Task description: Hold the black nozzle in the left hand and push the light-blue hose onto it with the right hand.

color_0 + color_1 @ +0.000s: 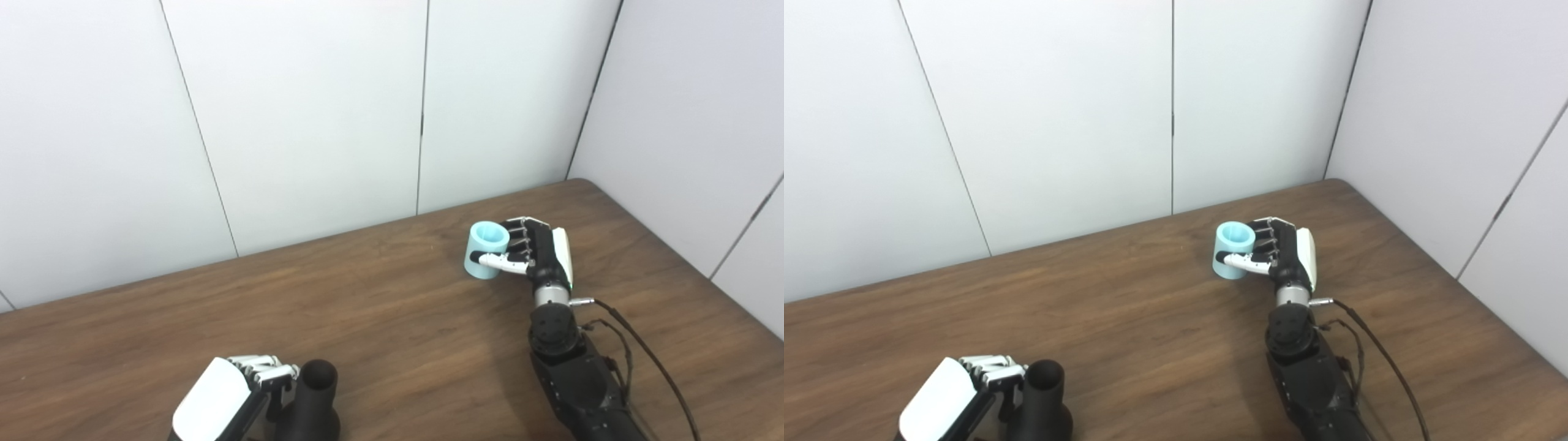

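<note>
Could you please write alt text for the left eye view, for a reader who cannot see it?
On a wooden table before white wall panels, the right hand grips a short light-blue hose, upright with its open end up. At the bottom edge, the left hand curls its fingers against a black nozzle. The two parts are far apart.

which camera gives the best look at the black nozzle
The left eye view: the black nozzle stands further inside the frame beside the left hand, open mouth visible. The right eye view shows the same nozzle nearer the bottom-left corner.
</note>
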You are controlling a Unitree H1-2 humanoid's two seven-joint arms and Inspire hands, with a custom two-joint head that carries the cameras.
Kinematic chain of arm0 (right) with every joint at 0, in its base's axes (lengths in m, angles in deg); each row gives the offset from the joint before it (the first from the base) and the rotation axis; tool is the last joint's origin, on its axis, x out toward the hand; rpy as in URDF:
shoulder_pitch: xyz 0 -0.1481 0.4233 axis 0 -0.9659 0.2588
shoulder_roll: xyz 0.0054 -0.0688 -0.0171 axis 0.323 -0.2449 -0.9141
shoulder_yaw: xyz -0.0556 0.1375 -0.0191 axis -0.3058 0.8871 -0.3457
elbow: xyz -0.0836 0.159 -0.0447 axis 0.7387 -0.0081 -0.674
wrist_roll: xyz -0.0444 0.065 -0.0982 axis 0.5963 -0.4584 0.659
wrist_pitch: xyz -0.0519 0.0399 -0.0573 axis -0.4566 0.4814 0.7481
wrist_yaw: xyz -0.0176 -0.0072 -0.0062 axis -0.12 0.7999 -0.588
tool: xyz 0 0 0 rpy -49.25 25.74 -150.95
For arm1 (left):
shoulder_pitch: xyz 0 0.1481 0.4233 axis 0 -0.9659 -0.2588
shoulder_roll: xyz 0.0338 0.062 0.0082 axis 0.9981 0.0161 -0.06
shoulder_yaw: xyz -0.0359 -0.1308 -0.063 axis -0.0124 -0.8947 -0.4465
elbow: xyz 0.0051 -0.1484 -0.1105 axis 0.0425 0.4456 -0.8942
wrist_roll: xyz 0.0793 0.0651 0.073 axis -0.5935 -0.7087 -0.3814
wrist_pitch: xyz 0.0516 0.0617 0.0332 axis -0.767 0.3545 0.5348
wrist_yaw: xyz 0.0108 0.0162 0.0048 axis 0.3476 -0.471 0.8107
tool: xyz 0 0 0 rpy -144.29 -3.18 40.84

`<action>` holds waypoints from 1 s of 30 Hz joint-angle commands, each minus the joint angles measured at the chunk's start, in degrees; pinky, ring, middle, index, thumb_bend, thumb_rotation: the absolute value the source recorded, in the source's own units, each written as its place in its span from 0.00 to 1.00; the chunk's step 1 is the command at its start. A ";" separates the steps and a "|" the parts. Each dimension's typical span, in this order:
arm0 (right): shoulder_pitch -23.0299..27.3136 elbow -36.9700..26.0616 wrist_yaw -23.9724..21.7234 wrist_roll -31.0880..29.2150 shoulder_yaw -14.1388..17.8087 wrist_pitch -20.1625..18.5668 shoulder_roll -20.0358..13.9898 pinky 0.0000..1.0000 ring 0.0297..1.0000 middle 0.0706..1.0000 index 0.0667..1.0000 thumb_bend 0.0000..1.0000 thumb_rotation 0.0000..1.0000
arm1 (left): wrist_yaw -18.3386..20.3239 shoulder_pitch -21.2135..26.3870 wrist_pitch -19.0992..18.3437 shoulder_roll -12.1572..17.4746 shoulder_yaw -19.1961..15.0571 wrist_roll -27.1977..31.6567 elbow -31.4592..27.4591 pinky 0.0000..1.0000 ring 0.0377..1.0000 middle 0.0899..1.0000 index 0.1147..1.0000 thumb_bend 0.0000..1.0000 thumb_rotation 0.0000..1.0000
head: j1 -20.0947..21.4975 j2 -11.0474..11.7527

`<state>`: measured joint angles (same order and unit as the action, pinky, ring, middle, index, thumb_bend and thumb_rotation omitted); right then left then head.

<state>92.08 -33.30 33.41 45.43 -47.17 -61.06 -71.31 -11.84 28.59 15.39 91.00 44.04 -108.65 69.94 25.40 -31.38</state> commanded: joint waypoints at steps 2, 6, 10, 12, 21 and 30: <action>1.49 -4.64 0.57 2.28 -1.11 3.96 -1.94 0.26 0.35 0.43 0.46 0.53 0.00 | -1.10 -13.46 1.07 -2.01 5.94 2.02 7.75 0.38 0.49 0.43 0.43 0.52 0.00 | 0.04 -0.05; 0.29 -7.51 -0.40 2.53 -2.06 4.62 -1.96 0.30 0.37 0.47 0.44 0.53 0.00 | -0.61 -13.16 1.07 -2.07 5.94 2.13 8.20 0.39 0.49 0.43 0.43 0.52 0.00 | -0.64 -0.62; -1.34 -11.38 -2.02 2.65 -2.71 4.20 -2.39 0.18 0.27 0.44 0.46 0.53 0.00 | 0.04 -13.19 1.07 -2.74 5.39 2.38 8.72 0.39 0.49 0.43 0.43 0.52 0.00 | -3.10 -1.76; -2.24 -13.66 -3.06 2.32 -2.85 4.42 -2.66 0.22 0.30 0.45 0.45 0.53 0.00 | 0.50 -13.04 1.06 -3.08 5.33 2.37 8.88 0.39 0.49 0.43 0.42 0.52 0.00 | -4.26 -2.14; -5.79 -27.59 -8.55 -1.59 -2.66 3.49 -0.62 0.35 0.37 0.48 0.46 0.52 0.00 | 4.29 -11.92 1.06 -4.94 4.66 3.70 10.75 0.41 0.50 0.43 0.43 0.52 0.00 | -5.75 -2.42; -8.20 -42.48 -13.95 -5.40 -4.64 -2.31 3.88 0.43 0.42 0.46 0.45 0.52 0.00 | 10.20 -11.64 1.06 -6.61 2.16 4.97 12.82 0.41 0.49 0.44 0.43 0.52 0.00 | -6.35 -2.42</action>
<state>82.24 -70.29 21.16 41.28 -51.46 -63.14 -67.34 -5.12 28.65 15.69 89.03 41.34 -105.13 72.04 19.16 -33.75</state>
